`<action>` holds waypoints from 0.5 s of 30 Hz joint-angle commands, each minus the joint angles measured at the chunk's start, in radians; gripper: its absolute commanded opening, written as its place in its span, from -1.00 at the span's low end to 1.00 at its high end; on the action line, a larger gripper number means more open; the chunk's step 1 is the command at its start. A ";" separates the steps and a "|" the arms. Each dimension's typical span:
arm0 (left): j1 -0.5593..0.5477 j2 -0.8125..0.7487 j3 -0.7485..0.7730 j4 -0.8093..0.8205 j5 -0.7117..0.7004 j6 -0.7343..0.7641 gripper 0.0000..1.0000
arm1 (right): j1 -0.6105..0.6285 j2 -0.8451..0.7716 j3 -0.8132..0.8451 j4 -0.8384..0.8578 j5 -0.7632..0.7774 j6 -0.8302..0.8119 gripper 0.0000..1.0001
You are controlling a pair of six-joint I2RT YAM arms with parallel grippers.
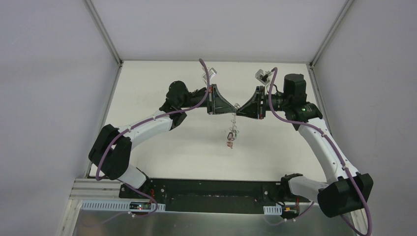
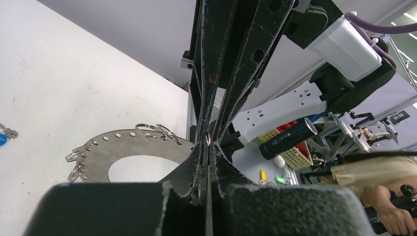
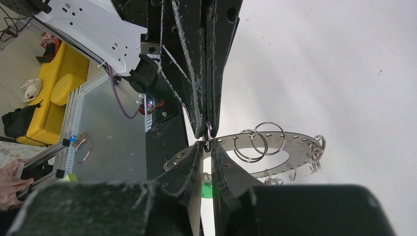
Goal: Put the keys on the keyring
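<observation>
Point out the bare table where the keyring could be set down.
Bare: the table between the left arm and the black base rail, and the far strip behind both arms. Crowded: mid-table, where the left fingers and right fingers meet over the keyring.

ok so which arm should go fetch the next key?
Right, probably. The left gripper is shut on a keyring loop, holding it up; the right gripper only meets that loop, grip unclear, so it frees more easily. A blue-tagged key lies on the table.
</observation>
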 commanded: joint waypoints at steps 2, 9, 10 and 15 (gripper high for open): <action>-0.001 -0.008 0.011 0.091 -0.009 -0.008 -1.00 | -0.001 -0.016 -0.004 0.056 -0.027 0.028 -0.74; -0.001 -0.009 0.014 0.091 -0.008 -0.007 -1.00 | 0.000 -0.016 -0.006 0.061 -0.030 0.025 -0.96; -0.001 -0.010 0.013 0.091 -0.008 -0.006 -1.00 | 0.000 -0.017 -0.004 0.056 -0.027 0.017 -1.00; -0.001 -0.022 0.015 0.052 0.014 0.040 -1.00 | -0.001 -0.018 0.028 -0.022 0.004 -0.056 -1.00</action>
